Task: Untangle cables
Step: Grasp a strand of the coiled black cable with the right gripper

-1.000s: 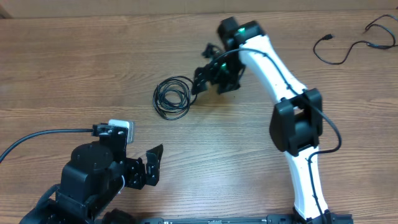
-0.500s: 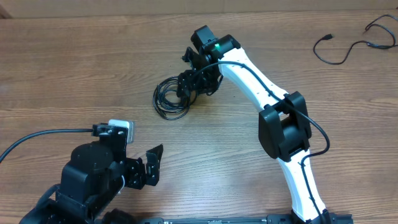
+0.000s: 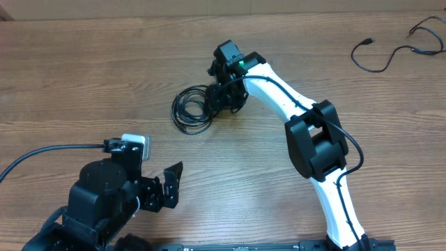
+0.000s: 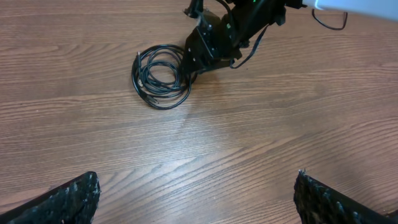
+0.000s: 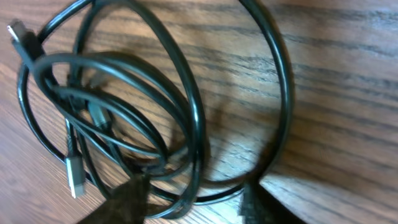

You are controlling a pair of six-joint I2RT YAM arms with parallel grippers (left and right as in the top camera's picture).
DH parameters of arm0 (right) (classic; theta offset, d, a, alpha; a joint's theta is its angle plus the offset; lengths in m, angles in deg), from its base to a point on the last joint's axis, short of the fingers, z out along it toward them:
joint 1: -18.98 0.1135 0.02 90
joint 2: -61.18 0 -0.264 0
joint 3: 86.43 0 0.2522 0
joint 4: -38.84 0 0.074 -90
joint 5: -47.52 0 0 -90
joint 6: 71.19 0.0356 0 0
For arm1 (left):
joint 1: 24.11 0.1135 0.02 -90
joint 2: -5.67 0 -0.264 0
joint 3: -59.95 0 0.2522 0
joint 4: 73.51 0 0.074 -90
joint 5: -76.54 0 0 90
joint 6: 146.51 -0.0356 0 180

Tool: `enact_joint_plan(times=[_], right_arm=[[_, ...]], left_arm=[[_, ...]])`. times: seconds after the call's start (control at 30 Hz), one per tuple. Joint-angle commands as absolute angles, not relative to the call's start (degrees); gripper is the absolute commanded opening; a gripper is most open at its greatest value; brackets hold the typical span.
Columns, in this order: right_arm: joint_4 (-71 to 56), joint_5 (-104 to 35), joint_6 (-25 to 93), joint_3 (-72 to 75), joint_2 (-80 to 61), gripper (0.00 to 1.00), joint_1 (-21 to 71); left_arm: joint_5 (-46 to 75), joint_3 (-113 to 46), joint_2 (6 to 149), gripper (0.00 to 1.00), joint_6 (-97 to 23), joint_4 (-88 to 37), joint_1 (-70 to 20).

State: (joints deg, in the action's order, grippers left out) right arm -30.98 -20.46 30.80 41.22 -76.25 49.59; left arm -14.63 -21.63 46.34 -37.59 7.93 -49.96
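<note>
The cables (image 3: 174, 111) lie as a small coil of thin black cord on the wooden table left of centre, also seen far ahead in the left wrist view (image 4: 163, 106). My right gripper (image 3: 217, 97) is down at the coil's right edge. In its wrist view, its two dark fingertips straddle several strands of the coil (image 5: 186, 99), with a gap still showing between them (image 5: 196, 193). A silver plug end (image 5: 74, 174) lies inside the loops. My left gripper (image 3: 171, 183) hovers near the front edge, wide open over bare wood (image 4: 196, 177).
A separate loose black cord (image 3: 390, 59) with a small plug curls at the table's far right corner. The left arm's thick black cable (image 3: 42, 153) trails off the left edge.
The right arm swung left and lowered onto the coil's right side, and its fingers narrowed around the strands. The left arm has not moved.
</note>
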Motion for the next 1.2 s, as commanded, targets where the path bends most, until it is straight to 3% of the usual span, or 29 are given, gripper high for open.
enact_joint_plan(times=[0.0, 0.6, 0.63, 0.7, 0.93, 1.17], right_arm=[[-29.86, -20.79, 31.02, 40.93, -75.57, 0.38, 50.53], [-26.01, -24.9, 30.8, 38.92, -75.57, 0.24, 50.75], [-25.25, -24.85, 30.84, 38.11, -75.57, 0.22, 50.75], [-24.86, -24.18, 31.08, 37.5, -75.57, 0.04, 50.75], [-26.47, -17.44, 30.99, 41.08, -74.98, 0.04, 50.18], [-36.96, -15.37, 30.56, 49.11, -67.4, 0.04, 48.57]], left_arm=[[-15.37, -21.47, 46.43, 1.0, -38.71, 7.75, -50.0], [-15.37, -21.45, 46.43, 0.99, -38.71, 7.75, -50.0], [-15.37, -21.47, 46.43, 1.0, -38.71, 7.75, -50.0], [-15.35, -21.45, 46.43, 1.0, -38.71, 7.75, -50.0], [-15.37, -21.47, 46.43, 1.0, -38.71, 7.77, -50.0], [-15.37, -21.47, 46.43, 1.0, -38.71, 7.75, -50.0]])
